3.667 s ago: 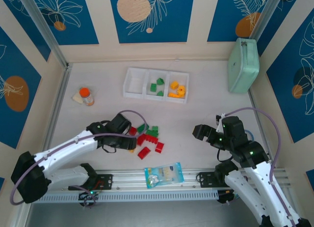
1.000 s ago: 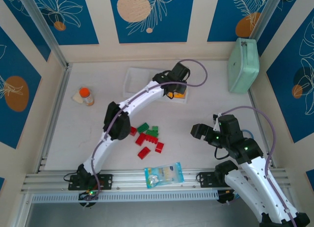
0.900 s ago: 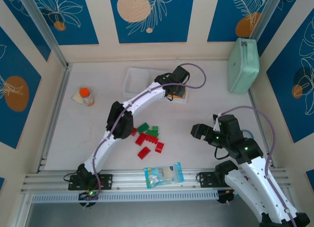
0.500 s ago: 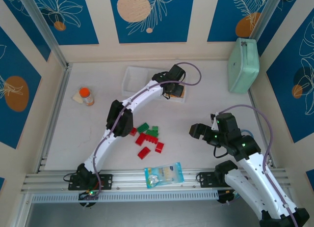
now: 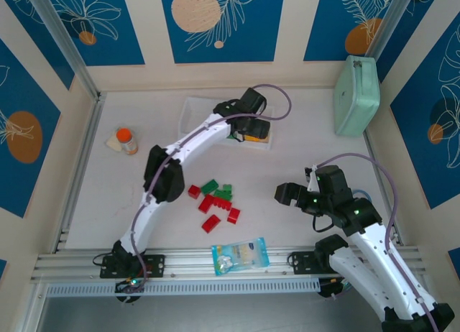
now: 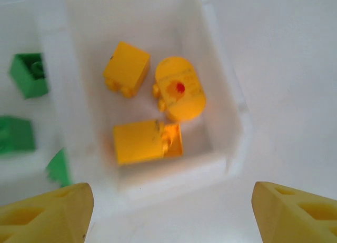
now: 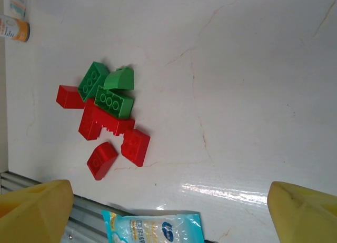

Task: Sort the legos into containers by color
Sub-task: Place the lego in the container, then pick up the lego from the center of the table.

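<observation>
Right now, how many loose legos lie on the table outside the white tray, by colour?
Green legos: 3
Red legos: 5 (the big stepped one is two bricks pressed together)
Total: 8 loose
</observation>
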`<state>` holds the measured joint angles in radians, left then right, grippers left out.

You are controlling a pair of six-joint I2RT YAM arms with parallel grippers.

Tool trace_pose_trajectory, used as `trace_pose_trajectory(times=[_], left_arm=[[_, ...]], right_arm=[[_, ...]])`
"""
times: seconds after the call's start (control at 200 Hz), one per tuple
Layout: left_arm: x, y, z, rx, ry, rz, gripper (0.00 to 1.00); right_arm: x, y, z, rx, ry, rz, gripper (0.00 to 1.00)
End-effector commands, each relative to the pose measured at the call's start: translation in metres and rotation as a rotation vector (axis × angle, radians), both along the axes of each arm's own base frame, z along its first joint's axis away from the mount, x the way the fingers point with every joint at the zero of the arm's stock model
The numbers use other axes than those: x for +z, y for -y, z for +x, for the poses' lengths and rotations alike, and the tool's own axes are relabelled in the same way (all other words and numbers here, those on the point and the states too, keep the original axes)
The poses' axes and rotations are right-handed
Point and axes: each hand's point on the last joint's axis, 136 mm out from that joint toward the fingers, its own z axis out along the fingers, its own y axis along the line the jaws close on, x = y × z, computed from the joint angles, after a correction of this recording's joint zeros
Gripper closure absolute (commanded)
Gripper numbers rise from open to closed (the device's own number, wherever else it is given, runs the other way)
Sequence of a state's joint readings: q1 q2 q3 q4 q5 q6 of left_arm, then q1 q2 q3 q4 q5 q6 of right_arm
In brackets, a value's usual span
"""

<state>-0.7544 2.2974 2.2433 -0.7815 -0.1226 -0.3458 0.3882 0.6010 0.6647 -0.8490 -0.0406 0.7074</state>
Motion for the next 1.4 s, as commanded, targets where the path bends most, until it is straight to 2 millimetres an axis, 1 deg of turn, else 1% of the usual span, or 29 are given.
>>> trace_pose_trajectory(times=[0.0,0.02,0.04,0.055,0.06,0.07,0.155,0.17,0.26,0.305,0.33,0.38,0.455,0.61,0.73,0.82,0.92,1.04,1.186,1.316,1.396], left_arm=[[0.046,-0.029,-0.027,-0.02,0.039,-0.028,0.18],[0.05,-0.034,-0.032,-0.019,0.046,-0.03,0.17],[0.044,-0.042,-0.04,-0.017,0.036,-0.013,0.16],[0.047,-0.049,-0.046,-0.015,0.038,-0.01,0.16],[0.042,-0.05,-0.046,-0.014,0.033,-0.004,0.16],[0.047,-0.054,-0.049,-0.012,0.041,-0.008,0.16],[0.033,-0.084,-0.077,0.003,0.023,0.033,0.13],[0.033,-0.089,-0.081,0.005,0.023,0.035,0.13],[0.014,-0.116,-0.109,0.014,-0.02,0.078,0.1],[0.003,-0.127,-0.121,0.014,-0.049,0.1,0.09],[-0.002,-0.132,-0.128,0.012,-0.063,0.108,0.05],[-0.013,-0.144,-0.138,0.021,-0.089,0.137,0.04],[-0.028,-0.159,-0.15,0.043,-0.115,0.174,0.04],[-0.057,-0.181,-0.164,0.076,-0.159,0.192,0.04],[-0.071,-0.197,-0.169,0.11,-0.193,0.218,0.08],[-0.079,-0.21,-0.17,0.168,-0.227,0.214,0.11],[-0.093,-0.216,-0.172,0.202,-0.287,0.162,0.16],[-0.104,-0.215,-0.176,0.198,-0.333,0.119,0.22],[-0.11,-0.212,-0.18,0.18,-0.366,0.112,0.27],[-0.114,-0.208,-0.186,0.153,-0.385,0.087,0.3],[-0.116,-0.208,-0.191,0.147,-0.396,0.084,0.32]], right_arm=[[0.006,-0.009,-0.005,0.05,-0.001,0.024,0.04],[0.006,-0.009,-0.006,0.052,-0.002,0.021,0.05],[0.006,-0.009,-0.006,0.054,-0.002,0.021,0.04],[0.005,-0.009,-0.006,0.055,-0.004,0.019,0.05],[0.005,-0.009,-0.006,0.056,-0.002,0.019,0.05],[0.005,-0.009,-0.006,0.056,-0.002,0.019,0.05],[0.004,-0.01,-0.006,0.061,-0.002,0.015,0.04],[0.004,-0.01,-0.005,0.059,-0.001,0.014,0.04],[0.003,-0.011,-0.005,0.065,-0.007,0.01,0.04],[0.002,-0.011,-0.005,0.066,-0.009,0.01,0.04],[0.002,-0.011,-0.005,0.065,-0.008,0.009,0.04],[0.002,-0.011,-0.004,0.065,-0.006,0.01,0.04],[0.001,-0.011,-0.004,0.065,-0.005,0.006,0.04],[0.001,-0.006,-0.003,0.04,-0.002,-0.008,0.04],[0.002,-0.003,-0.003,0.021,0.014,-0.012,0.04],[0.002,-0.001,-0.003,0.015,0.014,-0.015,0.04],[0.002,0.002,-0.002,-0.004,0.016,-0.029,0.04],[0.001,0.006,0.0,-0.027,0.024,-0.039,0.04],[0.001,0.009,0.001,-0.041,0.028,-0.043,0.04],[0.001,0.009,0.002,-0.045,0.028,-0.045,0.04],[0.001,0.009,0.002,-0.045,0.028,-0.043,0.04]])
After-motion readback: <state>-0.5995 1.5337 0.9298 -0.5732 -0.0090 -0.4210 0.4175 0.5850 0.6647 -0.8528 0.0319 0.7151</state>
